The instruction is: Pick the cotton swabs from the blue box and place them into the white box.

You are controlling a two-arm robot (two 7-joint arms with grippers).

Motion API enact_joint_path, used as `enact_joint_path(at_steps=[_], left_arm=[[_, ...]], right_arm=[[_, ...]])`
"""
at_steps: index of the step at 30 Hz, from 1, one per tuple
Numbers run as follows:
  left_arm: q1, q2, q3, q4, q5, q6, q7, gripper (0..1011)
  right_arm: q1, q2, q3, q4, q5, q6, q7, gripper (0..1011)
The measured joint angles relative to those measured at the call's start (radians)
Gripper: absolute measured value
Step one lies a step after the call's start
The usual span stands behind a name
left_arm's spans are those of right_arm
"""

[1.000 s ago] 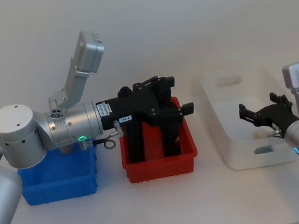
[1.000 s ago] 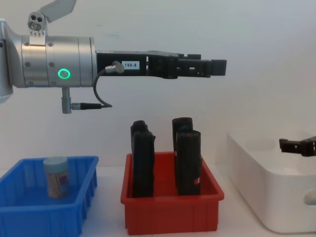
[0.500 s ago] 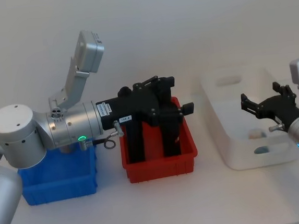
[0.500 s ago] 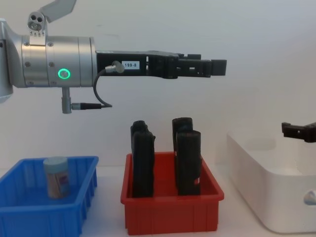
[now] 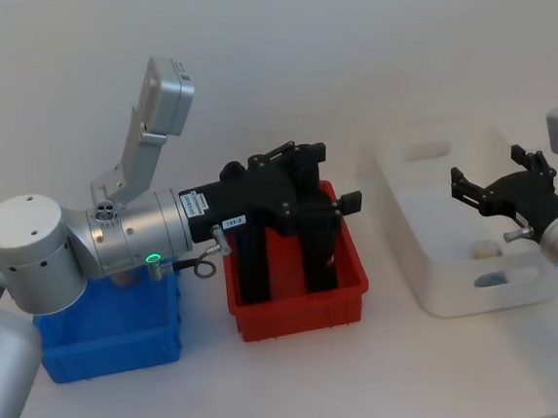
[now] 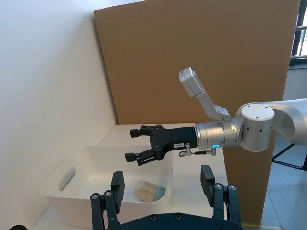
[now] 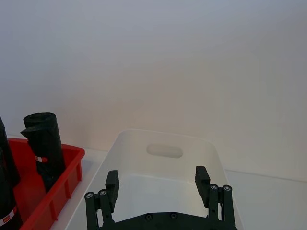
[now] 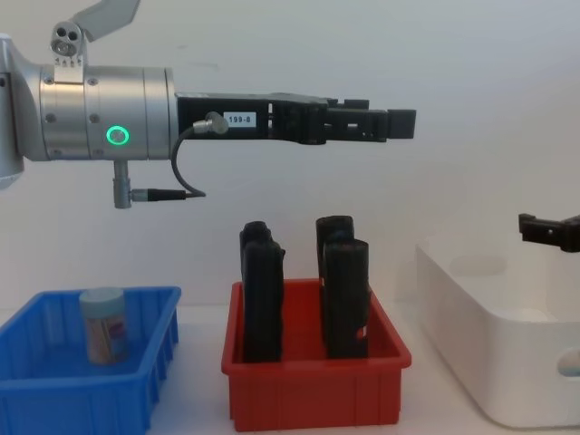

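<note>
One cotton swab jar (image 8: 102,324) stands upright in the blue box (image 8: 54,399), which my left arm partly covers in the head view (image 5: 110,346). Another jar (image 6: 146,190) lies on its side on the floor of the white box (image 6: 72,191), a cream patch in the head view (image 5: 482,248). My right gripper (image 5: 494,182) hovers open and empty above the white box (image 5: 433,293), also seen from the chest (image 8: 544,231) and from the left wrist (image 6: 139,143). My left gripper (image 5: 321,181) is held open and empty high above the red bin (image 8: 399,124).
Between the blue and white boxes stands a red bin (image 5: 298,310) holding tall black upright blocks (image 8: 261,290), directly under my left gripper. A brown cardboard wall (image 6: 192,57) rises behind the right arm. Bare table lies in front of all three bins.
My right gripper has lifted out of the white box and drawn back to the right, uncovering the jar lying on the box floor. The left arm has not moved.
</note>
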Motion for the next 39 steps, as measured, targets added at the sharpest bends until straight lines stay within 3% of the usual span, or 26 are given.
enact_joint_path(at_steps=[13, 39], left_arm=[[0.021, 0.004, 0.004, -0.017, 0.007, -0.005, 0.044, 1004], [0.170, 0.037, 0.033, -0.146, 0.064, -0.049, 0.382, 1004]], right_arm=[[-0.035, 0.007, -0.002, -0.043, 0.010, -0.001, -0.003, 1001], [-0.282, 0.053, -0.024, -0.339, 0.079, -0.007, -0.020, 1002]])
